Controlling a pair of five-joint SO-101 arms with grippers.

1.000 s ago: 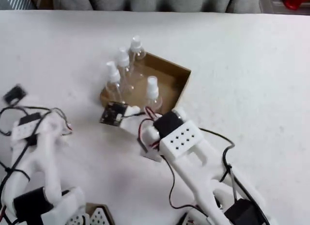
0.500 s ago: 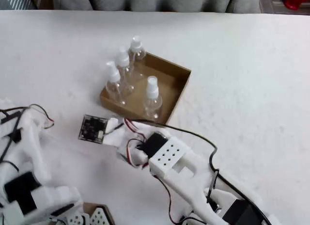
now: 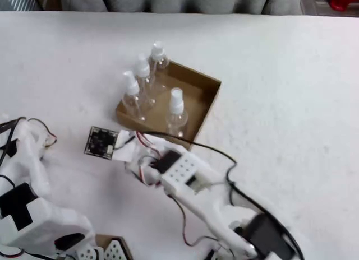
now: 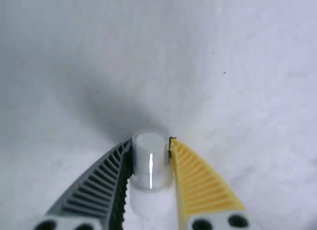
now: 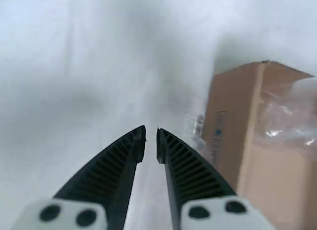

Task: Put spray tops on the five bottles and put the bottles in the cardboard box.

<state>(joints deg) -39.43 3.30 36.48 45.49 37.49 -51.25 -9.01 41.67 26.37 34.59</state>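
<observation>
Left gripper [image 4: 151, 141] clamps a spray top [image 4: 150, 163], its long axis running along the fingers.
Cardboard box [image 3: 210, 97] lies at the far middle; the empty, all-but-closed right gripper [image 5: 151, 133] sits nearer it.

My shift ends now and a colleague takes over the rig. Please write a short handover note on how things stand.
Left gripper: shut on a white spray top; what is under the top cannot be seen.
Right gripper: nearly shut, empty, beside the cardboard box.
Done: four bottles with spray tops stand in the box.
Left: one more, capped, into the box.
</observation>
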